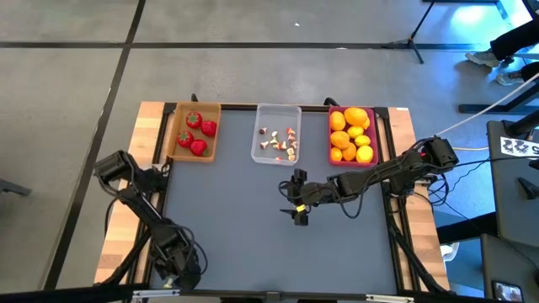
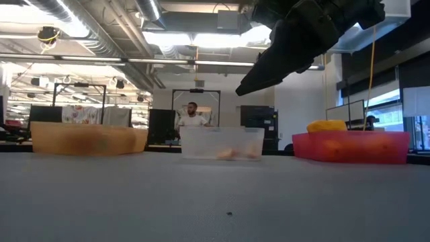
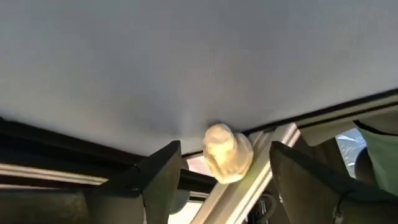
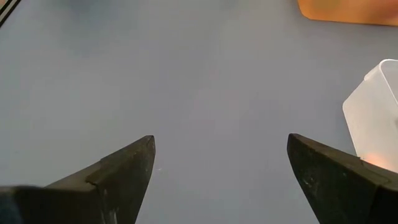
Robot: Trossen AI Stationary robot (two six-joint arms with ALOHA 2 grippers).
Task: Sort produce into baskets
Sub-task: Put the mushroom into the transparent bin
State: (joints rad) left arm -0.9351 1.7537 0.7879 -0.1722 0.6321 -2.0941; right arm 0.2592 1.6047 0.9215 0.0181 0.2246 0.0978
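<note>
A: Where is the produce?

B: Nearly all in the baskets at the table's (image 1: 253, 244) far edge. The clear basket (image 1: 276, 114) is the middle one. The tan basket (image 1: 178, 145) on the left arm's side of it holds red strawberries (image 1: 199, 134). The clear one holds small white-and-red mushroom bits (image 1: 281, 143). The pink basket (image 1: 331, 145) on the right arm's side of it holds yellow and orange fruits (image 1: 351, 133).

A: And the right gripper (image 1: 296, 201)?

B: Over bare table just on the near side of the clear basket, fingers spread wide, nothing between them.

A: The left gripper (image 3: 224, 171)?

B: Well away from the clear basket, down at the table's near edge. Its fingers stand apart; a pale rounded lump (image 3: 227, 153) shows between them, but whether they touch it I cannot tell.
</note>
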